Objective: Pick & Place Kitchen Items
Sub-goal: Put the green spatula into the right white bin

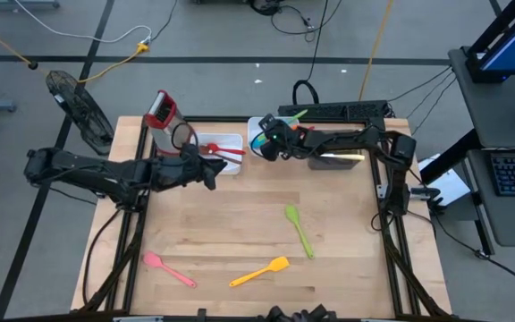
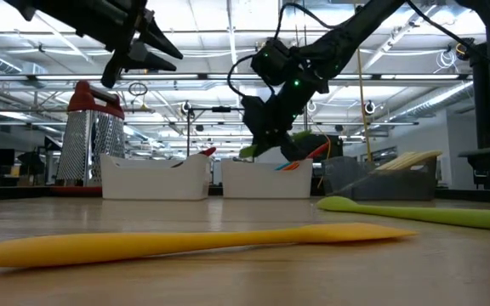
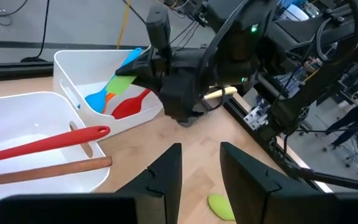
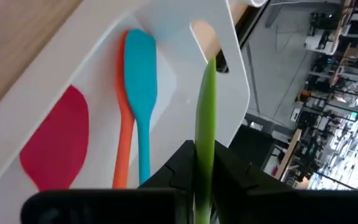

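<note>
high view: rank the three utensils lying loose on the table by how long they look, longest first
1. and 2. orange spatula and pink spatula: look about the same length, so not ranked against each other.
3. green spoon, shortest.

utensils on table: 3 [image 1: 299,229] | white trays: 2 [image 1: 231,140] | arms: 2 [image 1: 88,170]

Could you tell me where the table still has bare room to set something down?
Free: the wood between the white trays and green spatula, and left of it above the pink spatula. Crowded: the back edge, where both arms meet over the trays and the right claw holds a green utensil.
</note>
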`<state>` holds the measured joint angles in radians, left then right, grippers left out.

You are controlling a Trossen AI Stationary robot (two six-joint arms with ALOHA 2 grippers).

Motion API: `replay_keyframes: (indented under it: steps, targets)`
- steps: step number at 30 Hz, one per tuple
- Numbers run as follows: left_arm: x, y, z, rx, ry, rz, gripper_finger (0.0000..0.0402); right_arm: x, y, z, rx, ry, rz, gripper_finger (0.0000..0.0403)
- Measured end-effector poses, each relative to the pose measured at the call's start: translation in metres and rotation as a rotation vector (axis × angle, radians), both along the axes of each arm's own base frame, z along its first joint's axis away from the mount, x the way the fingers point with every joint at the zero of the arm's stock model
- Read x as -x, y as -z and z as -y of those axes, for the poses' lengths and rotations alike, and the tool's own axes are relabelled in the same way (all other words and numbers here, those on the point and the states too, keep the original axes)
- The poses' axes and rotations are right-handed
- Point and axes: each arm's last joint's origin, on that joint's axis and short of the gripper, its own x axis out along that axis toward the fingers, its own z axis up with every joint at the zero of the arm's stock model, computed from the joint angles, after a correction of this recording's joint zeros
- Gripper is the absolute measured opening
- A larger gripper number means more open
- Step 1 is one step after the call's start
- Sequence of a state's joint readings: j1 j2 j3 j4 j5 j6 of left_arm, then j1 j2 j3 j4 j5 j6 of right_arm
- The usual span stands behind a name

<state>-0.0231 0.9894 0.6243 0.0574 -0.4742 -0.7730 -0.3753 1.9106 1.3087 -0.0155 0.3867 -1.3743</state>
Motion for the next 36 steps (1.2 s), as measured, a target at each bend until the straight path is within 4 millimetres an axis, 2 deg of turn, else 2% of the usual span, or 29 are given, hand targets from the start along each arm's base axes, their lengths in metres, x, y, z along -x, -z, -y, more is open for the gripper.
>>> replay_keyframes:
  steps: [9,21,29,36]
  targets:
    - [0.0,0.0,-0.007,-0.005,0.029,-0.011,0.0111,0.003,0.0,0.011,-0.047,0.032,0.057,0.003]
    - [-0.001,-0.002,-0.014,-0.014,0.058,0.001,0.0111,0.003,0.0,0.01,-0.128,0.059,0.123,0.0032]
    - [-0.001,-0.002,-0.014,-0.016,0.067,-0.002,0.0111,0.003,0.001,0.01,-0.174,0.078,0.148,0.0075]
    - [-0.001,-0.002,-0.014,-0.015,0.072,-0.002,0.0111,-0.003,0.029,0.012,-0.19,0.081,0.102,0.0103]
